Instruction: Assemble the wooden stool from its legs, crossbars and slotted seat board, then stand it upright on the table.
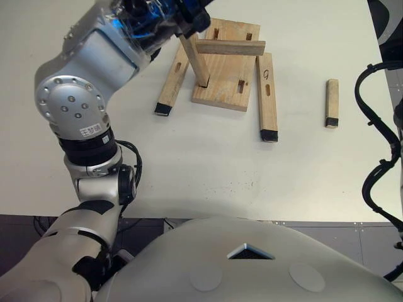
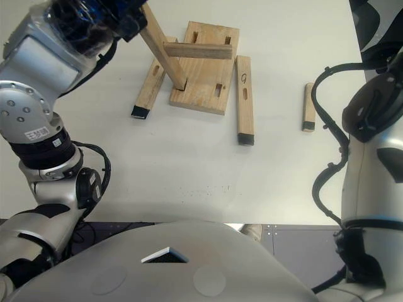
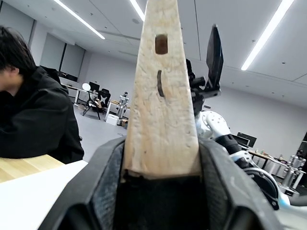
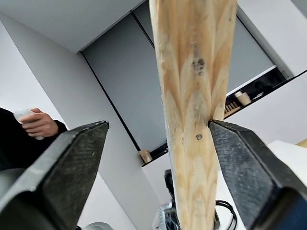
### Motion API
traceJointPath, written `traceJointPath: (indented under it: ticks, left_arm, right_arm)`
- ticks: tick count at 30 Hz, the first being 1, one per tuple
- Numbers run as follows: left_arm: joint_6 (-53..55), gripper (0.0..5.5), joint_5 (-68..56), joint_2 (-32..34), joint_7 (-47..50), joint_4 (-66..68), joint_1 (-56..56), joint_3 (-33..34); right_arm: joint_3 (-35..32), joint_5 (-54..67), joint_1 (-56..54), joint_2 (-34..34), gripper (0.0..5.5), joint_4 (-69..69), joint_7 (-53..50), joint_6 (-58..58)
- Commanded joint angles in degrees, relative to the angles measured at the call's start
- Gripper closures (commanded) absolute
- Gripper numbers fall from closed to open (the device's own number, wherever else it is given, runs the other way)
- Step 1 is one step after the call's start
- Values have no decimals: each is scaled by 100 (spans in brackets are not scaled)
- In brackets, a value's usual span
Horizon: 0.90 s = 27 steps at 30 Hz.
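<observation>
Left wrist view: left hand (image 1: 187, 24), clenched on a loose leg (image 1: 196, 63) held up in the air, should hold it steady without twisting.

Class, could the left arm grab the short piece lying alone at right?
Probably not: the left gripper is shut on a leg held loose in the air; the short piece lies far across.

seat board (image 1: 221, 88) ×1 | leg (image 1: 173, 85) (image 1: 267, 94) (image 1: 195, 60) ×3 | crossbar (image 1: 230, 47) ×1 | short black-tipped stick (image 1: 332, 100) ×1 | wooden bar (image 4: 192, 96) ×1
</observation>
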Motion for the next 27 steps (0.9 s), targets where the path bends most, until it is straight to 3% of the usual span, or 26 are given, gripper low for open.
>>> traceJointPath:
  ticks: [1,8,12,17,20,23,27]
  left_arm:
    - [28,350,229,-21,-82,131,166,-200]
    - [-4,350,196,-16,-303,-92,252,-366]
    - [11,350,265,-6,-415,-56,314,-493]
    - [5,350,415,33,-616,-19,402,-680]
    - [53,351,436,46,-713,-26,450,-730]
    - [52,351,442,6,-681,126,443,-645]
    - [-13,351,480,-43,-671,227,427,-556]
  right_arm:
    - [9,65,-250,-233,216,10,168,88]
    - [526,-426,43,-192,341,-73,270,-394]
    - [629,-539,107,-169,347,-124,351,-602]
    - [704,-492,281,-65,266,-460,364,-514]
    - [644,-488,252,-75,266,-204,320,-410]
    - [600,-288,285,-121,321,-296,447,-93]
    - [588,-249,341,-162,331,-344,448,-76]
